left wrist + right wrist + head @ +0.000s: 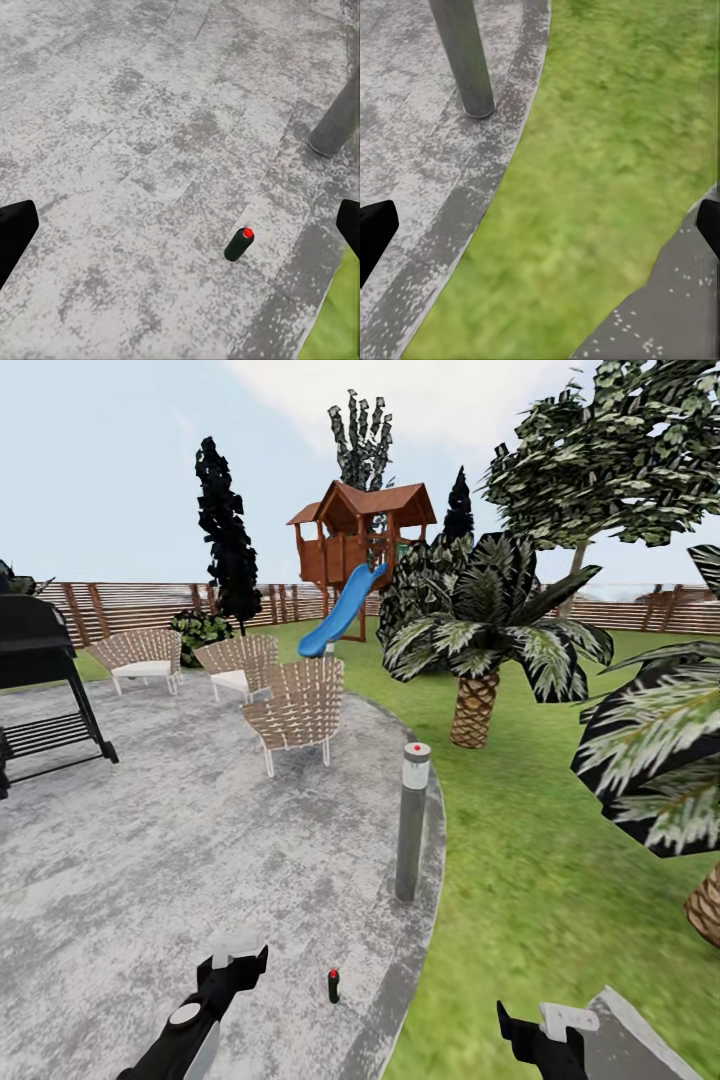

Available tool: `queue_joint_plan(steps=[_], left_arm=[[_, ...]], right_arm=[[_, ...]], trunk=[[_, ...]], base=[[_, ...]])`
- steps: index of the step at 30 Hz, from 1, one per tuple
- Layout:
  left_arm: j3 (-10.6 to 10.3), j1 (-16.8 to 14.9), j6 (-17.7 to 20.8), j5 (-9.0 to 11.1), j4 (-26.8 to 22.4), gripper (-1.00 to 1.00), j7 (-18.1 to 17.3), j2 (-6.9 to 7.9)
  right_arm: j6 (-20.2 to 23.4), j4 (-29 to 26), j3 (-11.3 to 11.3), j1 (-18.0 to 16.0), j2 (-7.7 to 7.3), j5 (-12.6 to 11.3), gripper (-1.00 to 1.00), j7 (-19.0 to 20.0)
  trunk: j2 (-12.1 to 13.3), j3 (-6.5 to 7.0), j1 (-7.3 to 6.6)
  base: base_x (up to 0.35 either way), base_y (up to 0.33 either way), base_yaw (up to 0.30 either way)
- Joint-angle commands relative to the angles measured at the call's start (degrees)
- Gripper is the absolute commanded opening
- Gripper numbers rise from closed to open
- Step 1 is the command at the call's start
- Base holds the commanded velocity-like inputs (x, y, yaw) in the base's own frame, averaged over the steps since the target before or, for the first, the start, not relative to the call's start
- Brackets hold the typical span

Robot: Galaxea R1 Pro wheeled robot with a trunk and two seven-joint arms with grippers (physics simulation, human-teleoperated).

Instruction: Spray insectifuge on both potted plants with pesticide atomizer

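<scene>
The pesticide atomizer stands upright on the grey paving near its curved edge, a small dark bottle with a red top. My left gripper hovers just left of it, open and empty. In the left wrist view the atomizer sits on the paving between and beyond the spread fingers. My right gripper is open over the lawn edge, to the right of the bottle; its fingers hold nothing. The two potted plants are out of view.
A grey bollard rises at the paving edge beyond the atomizer. Wicker chairs and a black grill stand on the paving farther back. Palms grow on the lawn to the right, with a wooden playhouse and slat fence behind.
</scene>
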Motion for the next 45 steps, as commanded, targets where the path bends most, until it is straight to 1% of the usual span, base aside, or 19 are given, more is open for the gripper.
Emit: queue_joint_plan(steps=[1,8,15,17,22,24,26,28,30,31,32,33,36,39,40,41,43,44,45], left_arm=[[0.1,0.0,-0.2,0.5,0.0,1.00,0.0,-0.03],[0.2,0.0,-0.2,0.5,-0.4,1.00,0.1,-0.02],[0.1,-0.6,-0.3,0.4,-1.3,1.00,0.1,0.03],[0.1,-0.7,-0.4,0.4,-2.0,1.00,0.1,0.05],[0.0,-1.0,-0.5,0.4,-5.8,1.00,0.1,-0.20],[-0.2,-1.1,-0.6,0.3,-9.6,1.00,0.1,-0.59],[-0.2,-1.6,-0.6,0.3,-10.6,1.00,0.2,-0.75],[-0.2,-2.9,-0.6,0.3,-10.9,1.00,0.6,-0.86],[-0.1,-4.6,-0.6,0.3,-10.7,1.00,1.2,-0.94],[-0.1,-6.4,-0.6,0.3,-9.6,1.00,2.0,-0.95],[-0.1,-7.3,-0.6,0.3,-8.9,1.00,2.4,-0.92],[-0.1,-10.5,-0.6,0.3,-6.1,1.00,3.1,-0.82],[-0.1,-13.6,-0.7,0.4,-2.3,1.00,3.5,-0.73],[-0.1,-16.4,-1.3,0.4,1.8,1.00,3.6,-0.72],[-0.1,-17.8,-1.7,0.5,4.0,1.00,3.7,-0.77],[-0.1,-18.8,-2.0,0.5,5.3,1.00,3.7,-0.89],[-0.2,-19.1,-2.1,0.5,5.8,1.00,3.7,-0.94],[-0.4,-19.6,-2.4,0.4,6.7,1.00,3.7,-1.03],[-0.5,-19.7,-2.4,0.4,6.9,1.00,3.7,-1.04]], right_arm=[[-0.2,0.1,0.1,-0.1,-0.05,-0.6,1.00,0.0],[-0.2,0.2,0.3,-0.6,-0.20,-0.4,1.00,0.1],[-0.1,-1.0,0.4,-2.0,-0.43,-0.2,1.00,0.1],[0.1,-1.8,0.3,-2.0,-0.47,-0.2,1.00,0.0],[0.3,-5.1,-0.3,-1.6,-0.65,-0.5,1.00,-0.1],[0.2,-5.9,-0.6,-1.7,-0.70,0.4,1.00,-0.2],[0.4,-6.2,-0.8,-2.1,-0.72,1.5,1.00,-0.1],[1.3,-6.7,-0.9,-2.7,-0.77,2.6,1.00,-0.1],[3.3,-7.4,-1.0,-3.9,-0.83,3.5,1.00,-0.1],[6.3,-8.4,-1.0,-5.4,-0.89,4.0,1.00,0.0],[7.9,-8.9,-1.0,-6.3,-0.92,4.2,1.00,0.1],[12.3,-9.7,-1.0,-10.0,-1.03,4.4,1.00,0.2],[16.1,-10.0,-1.0,-13.6,-1.07,4.5,1.00,0.7],[19.7,-10.3,-1.0,-15.9,-1.11,4.5,1.00,1.6],[21.8,-10.7,-1.0,-17.2,-1.14,4.6,1.00,2.1],[23.8,-11.0,-1.0,-18.4,-1.20,4.7,1.00,2.6],[24.6,-11.3,-1.0,-18.9,-1.23,4.7,1.00,2.9],[26.7,-13.3,-0.9,-19.5,-1.53,4.8,1.00,3.4],[27.2,-14.5,-0.9,-19.5,-1.74,4.8,1.00,3.6]], trunk=[[0.0,-0.06,0.00],[0.0,-0.06,0.00],[0.0,-0.06,0.00],[0.0,-0.06,0.00],[0.0,-0.06,0.00],[0.0,-0.06,0.00],[0.0,-0.06,0.00],[0.0,-0.06,0.00],[0.0,-0.06,0.00],[0.0,-0.06,0.00],[0.0,-0.06,0.00],[0.0,-0.06,0.00],[0.0,-0.06,0.00],[0.0,-0.06,0.00],[0.0,-0.06,0.00],[0.0,-0.06,0.00],[0.0,-0.06,0.00],[0.0,-0.06,0.00],[0.0,-0.06,0.00]], base=[[0.000,-0.140,0.011],[0.000,-0.130,0.005],[0.000,-0.041,0.001],[0.000,-0.012,0.000],[0.000,-0.005,0.000],[0.000,-0.001,0.000],[0.000,0.000,0.000],[0.000,0.000,0.000],[0.000,0.000,0.000],[0.000,0.000,0.000],[0.000,0.000,0.000],[0.000,0.000,0.000],[0.000,0.000,0.000],[0.000,0.000,0.000],[0.000,0.000,0.000],[0.000,0.000,0.000],[0.000,0.000,0.000],[0.000,0.000,0.000],[0.000,0.000,0.000]])
